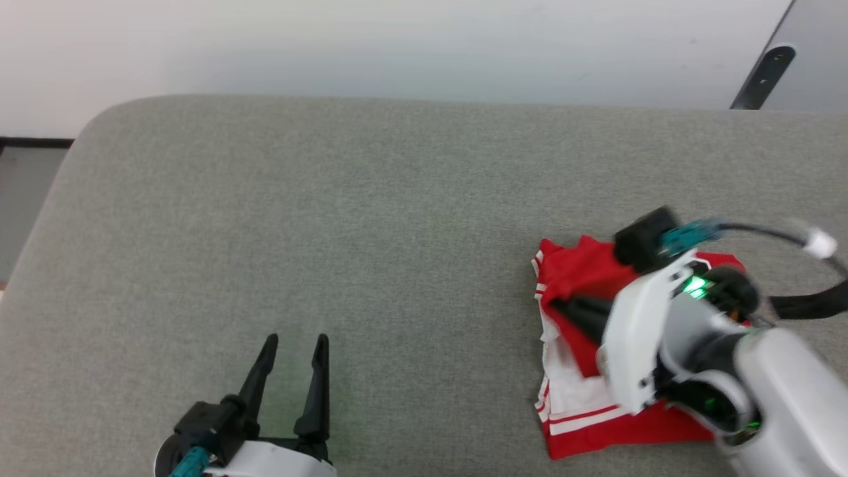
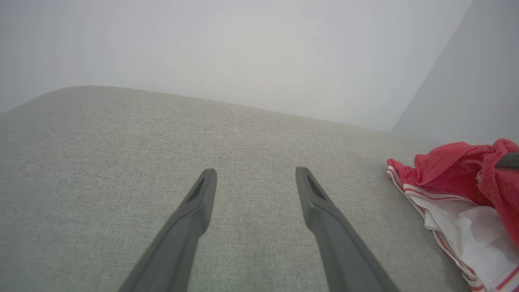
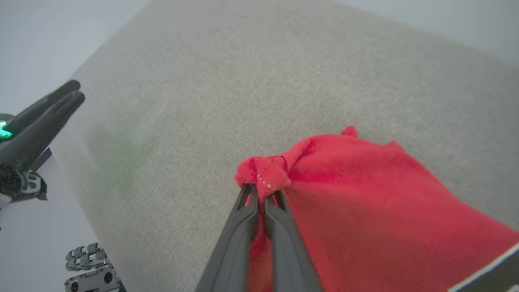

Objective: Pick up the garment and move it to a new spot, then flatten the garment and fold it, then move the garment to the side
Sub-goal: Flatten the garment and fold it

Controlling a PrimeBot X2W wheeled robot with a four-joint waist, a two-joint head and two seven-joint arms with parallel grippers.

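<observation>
right gripper [image 3: 265,194] is clamped tight on a bunched nub of red cloth, jaws nearly touching, fabric squeezed up between the tips. that's the garment [image 1: 586,275], the red jersey tee. it sits as a compact, layered bundle on the grey padded surface [image 1: 331,199], over on the robot's right and toward the near edge. a white sleeve [image 1: 573,387] with striped trim shows on the bundle's left side. left gripper [image 1: 295,343] hovers low at the near left, fingers spread wide, holding nothing, well apart from the cloth.

my read: the shirt looks folded up, so this is a carry or drag by that one pinch. to do it well, lift only enough to take the weight off the surface. travel slow and level, so the layers underneath ride along instead of peeling open. a one-point pinch lets the rest swing and unfold — the free left gripper could come across and support the far side if the stack sags. set it down flat before letting go.

what can't be made out: the right wrist and forearm cover the bundle's right half in the head view. the lettering and number are out of sight, and the left wrist view cuts the shirt off at its right edge. how many layers are in the pinch — can't tell.
</observation>
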